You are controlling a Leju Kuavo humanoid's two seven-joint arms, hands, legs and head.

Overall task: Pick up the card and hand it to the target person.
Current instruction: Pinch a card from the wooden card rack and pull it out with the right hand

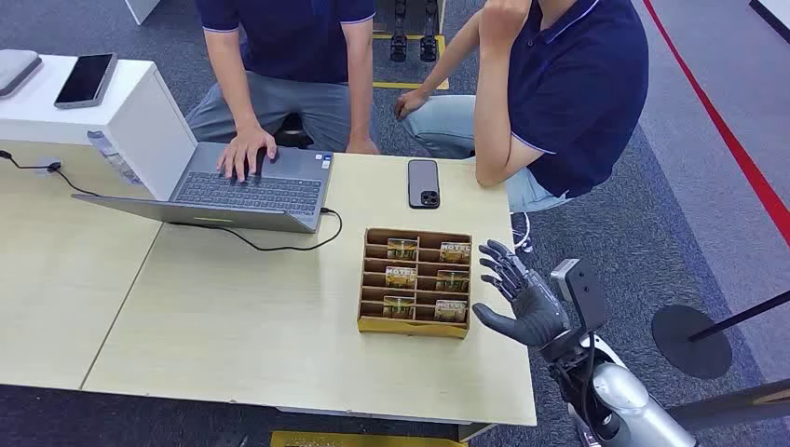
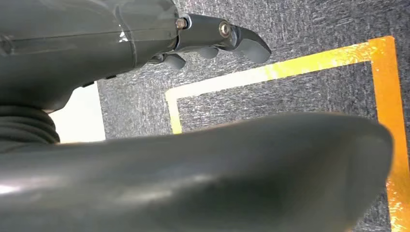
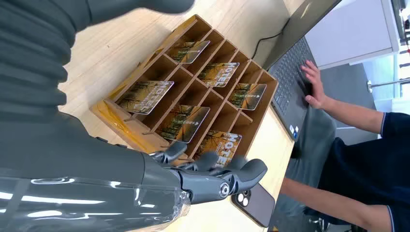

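Cards (image 3: 186, 123) read "MOTEL" through my right wrist camera; right hand (image 1: 518, 300) hovered right of the box (image 1: 415, 323), fingers spread, empty.

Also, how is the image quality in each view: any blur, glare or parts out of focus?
Head view: even light, sharp; soft shadow beside the card box. Left wrist view: a blurred dark mass near the lens, while the left hand and yellow floor tape are clear. Right wrist view: cards sharp, bright glare streaks on the right hand cover.
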